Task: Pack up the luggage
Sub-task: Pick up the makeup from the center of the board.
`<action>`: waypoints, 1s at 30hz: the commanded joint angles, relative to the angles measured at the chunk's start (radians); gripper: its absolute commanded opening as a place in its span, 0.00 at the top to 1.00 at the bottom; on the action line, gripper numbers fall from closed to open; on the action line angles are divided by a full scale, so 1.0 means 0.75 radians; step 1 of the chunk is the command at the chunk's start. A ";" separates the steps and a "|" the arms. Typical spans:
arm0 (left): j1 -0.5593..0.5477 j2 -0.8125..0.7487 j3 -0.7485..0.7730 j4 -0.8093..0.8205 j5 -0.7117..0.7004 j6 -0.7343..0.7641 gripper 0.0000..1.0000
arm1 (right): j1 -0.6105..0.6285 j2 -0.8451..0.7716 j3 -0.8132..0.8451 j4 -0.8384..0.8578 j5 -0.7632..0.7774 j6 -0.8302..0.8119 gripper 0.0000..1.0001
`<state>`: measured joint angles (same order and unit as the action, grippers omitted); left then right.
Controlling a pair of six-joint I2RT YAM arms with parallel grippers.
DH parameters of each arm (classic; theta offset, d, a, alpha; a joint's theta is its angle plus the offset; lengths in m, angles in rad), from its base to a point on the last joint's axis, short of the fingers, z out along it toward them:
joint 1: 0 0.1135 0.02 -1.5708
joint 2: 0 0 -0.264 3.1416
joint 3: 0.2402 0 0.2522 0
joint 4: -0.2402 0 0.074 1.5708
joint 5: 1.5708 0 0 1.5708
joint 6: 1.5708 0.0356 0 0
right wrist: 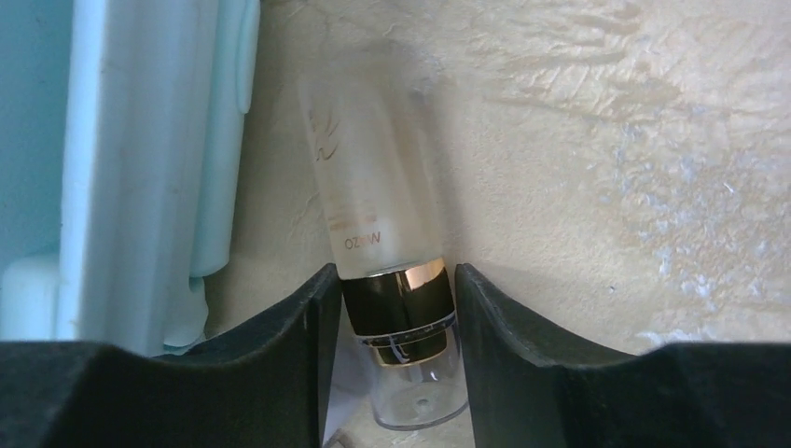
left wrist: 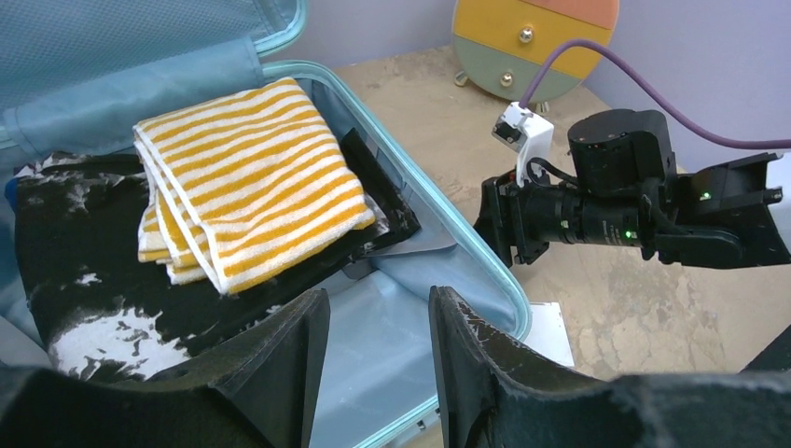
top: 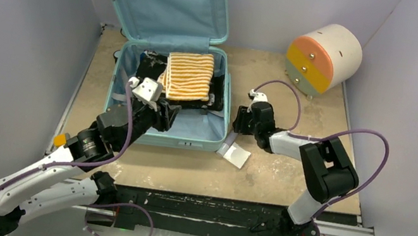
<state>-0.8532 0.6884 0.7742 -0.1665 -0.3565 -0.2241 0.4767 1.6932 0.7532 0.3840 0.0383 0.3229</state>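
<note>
Already half filled, the suitcase is lying open at the back left of the table, its lid leaning up against the wall.
A folded striped towel is resting on dark clothing inside, so some packing looks done. A frosted tube is lying on the table just beside the suitcase's right wall, not yet in. The right gripper is sitting low over it, its fingers closing on both sides of the tube's dark collar, not yet clamped on it. The left gripper is hovering over the suitcase's near end, jaws apart and holding nothing. Lifting the tube in and shutting the lid is what I judge is left.
</note>
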 commanded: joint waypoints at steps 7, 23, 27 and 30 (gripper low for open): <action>-0.003 -0.011 0.053 0.012 -0.032 0.005 0.54 | -0.010 -0.203 -0.178 -0.019 0.175 0.100 0.62; -0.002 -0.029 0.068 -0.009 -0.039 -0.022 0.54 | -0.010 -0.646 -0.398 -0.273 0.175 0.321 0.26; -0.004 -0.029 0.068 -0.009 -0.041 -0.026 0.54 | -0.010 -0.598 -0.387 -0.313 0.175 0.374 0.28; -0.002 -0.021 0.068 -0.012 -0.044 -0.026 0.54 | -0.010 -0.548 -0.377 -0.328 0.177 0.410 0.29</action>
<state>-0.8532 0.6720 0.7834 -0.1894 -0.3748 -0.2279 0.4709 1.2465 0.4431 0.1867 0.1482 0.5663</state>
